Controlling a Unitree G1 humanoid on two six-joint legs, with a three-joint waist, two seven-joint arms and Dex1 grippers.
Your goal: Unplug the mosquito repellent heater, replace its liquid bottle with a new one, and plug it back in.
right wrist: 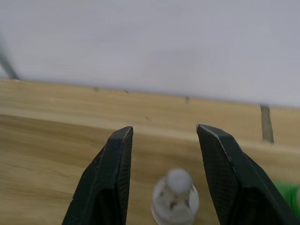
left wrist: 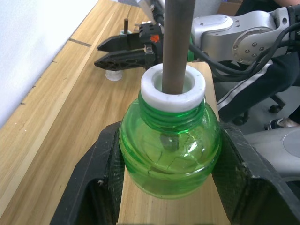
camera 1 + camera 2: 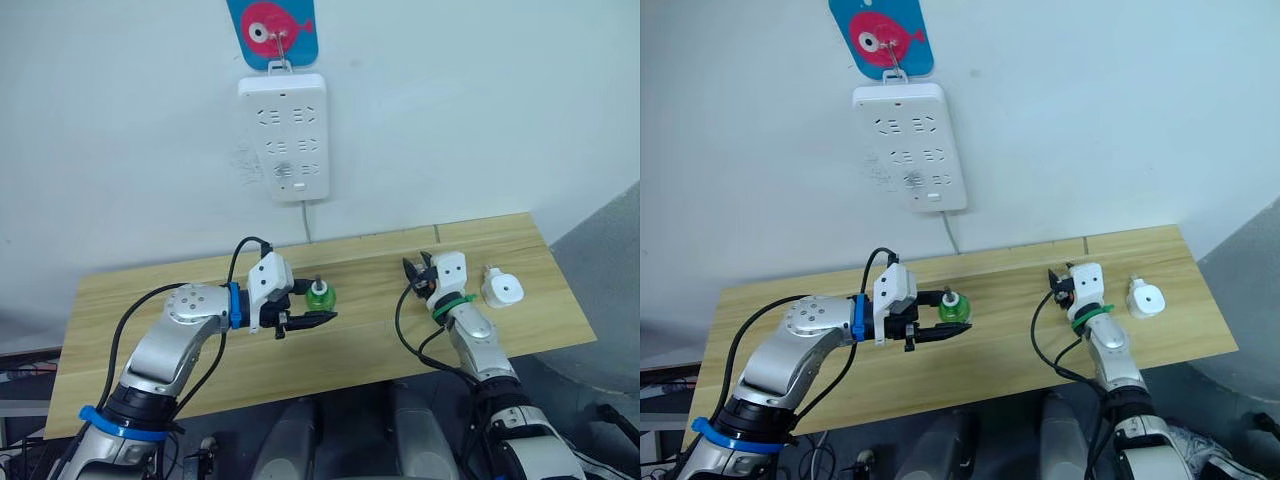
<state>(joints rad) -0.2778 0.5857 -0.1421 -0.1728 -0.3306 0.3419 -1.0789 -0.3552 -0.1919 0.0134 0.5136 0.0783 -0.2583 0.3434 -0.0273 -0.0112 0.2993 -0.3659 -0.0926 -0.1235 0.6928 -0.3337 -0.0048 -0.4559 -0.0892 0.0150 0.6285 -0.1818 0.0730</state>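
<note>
A green liquid bottle (image 2: 168,154) with a white collar and a dark wick sits between the two fingers of my left gripper (image 3: 322,302), which is shut on its sides at the middle of the wooden table (image 3: 140,300). It is held up off the wood. The mosquito repellent heater (image 3: 503,289), white and round-faced, lies unplugged on the table at the right. Just left of it my right gripper (image 1: 164,128) is open, and a small pale bottle (image 1: 176,199) with a wick stands between its fingers, untouched.
A tall white power strip (image 3: 283,135) hangs on the wall above the table's middle, under a blue card with a pink fish (image 3: 272,28); its cable (image 3: 306,222) drops behind the table. The table's far right end is near the heater.
</note>
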